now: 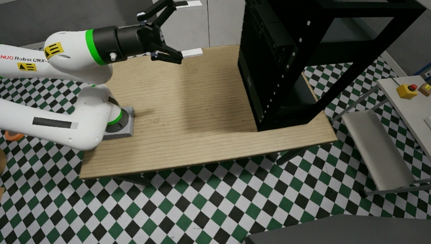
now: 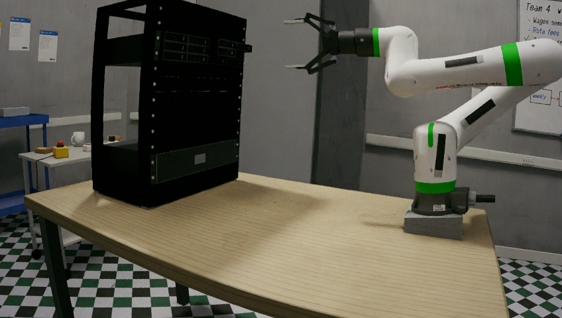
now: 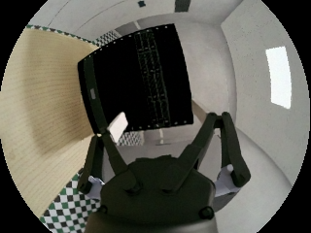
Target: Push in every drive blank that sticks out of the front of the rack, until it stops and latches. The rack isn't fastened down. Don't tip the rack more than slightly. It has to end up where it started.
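My gripper: wide open, empty, apart from the rack. Drive blank: one visibly protruding, upper rack front, still to push. Others: latching unconfirmed.
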You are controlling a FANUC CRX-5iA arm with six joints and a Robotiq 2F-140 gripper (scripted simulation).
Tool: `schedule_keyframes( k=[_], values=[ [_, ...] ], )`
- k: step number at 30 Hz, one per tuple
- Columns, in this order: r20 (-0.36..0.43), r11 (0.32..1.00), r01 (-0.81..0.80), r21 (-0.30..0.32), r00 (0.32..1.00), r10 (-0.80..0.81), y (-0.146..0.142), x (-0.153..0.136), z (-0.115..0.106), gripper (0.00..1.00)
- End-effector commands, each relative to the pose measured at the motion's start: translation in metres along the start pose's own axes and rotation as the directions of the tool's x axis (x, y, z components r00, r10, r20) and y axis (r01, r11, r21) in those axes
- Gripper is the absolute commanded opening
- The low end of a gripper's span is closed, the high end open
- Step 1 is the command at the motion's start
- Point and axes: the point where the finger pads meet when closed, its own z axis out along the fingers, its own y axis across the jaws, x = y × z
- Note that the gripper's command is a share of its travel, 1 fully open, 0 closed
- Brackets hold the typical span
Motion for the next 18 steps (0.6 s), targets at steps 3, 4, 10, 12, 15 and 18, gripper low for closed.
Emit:
schedule_keyframes(
  k=[3, 4, 10, 12, 15, 18],
  values=[
    [0.086, 0.997, 0.001, -0.073, 0.996, 0.006, -0.006, -0.001, 0.001, 1.0],
    [0.089, 0.997, 0.0, -0.072, 0.996, 0.006, -0.007, -0.001, 0.0, 1.0],
    [0.1, 0.997, -0.001, -0.072, 0.995, 0.008, -0.012, -0.003, 0.0, 1.0],
    [0.105, 0.997, -0.002, -0.072, 0.994, 0.009, -0.014, -0.003, 0.0, 1.0],
    [0.112, 0.997, -0.003, -0.072, 0.994, 0.011, -0.017, -0.004, 0.0, 1.0],
    [0.117, 0.997, -0.004, -0.072, 0.993, 0.012, -0.02, -0.005, 0.0, 1.0]
  ],
)
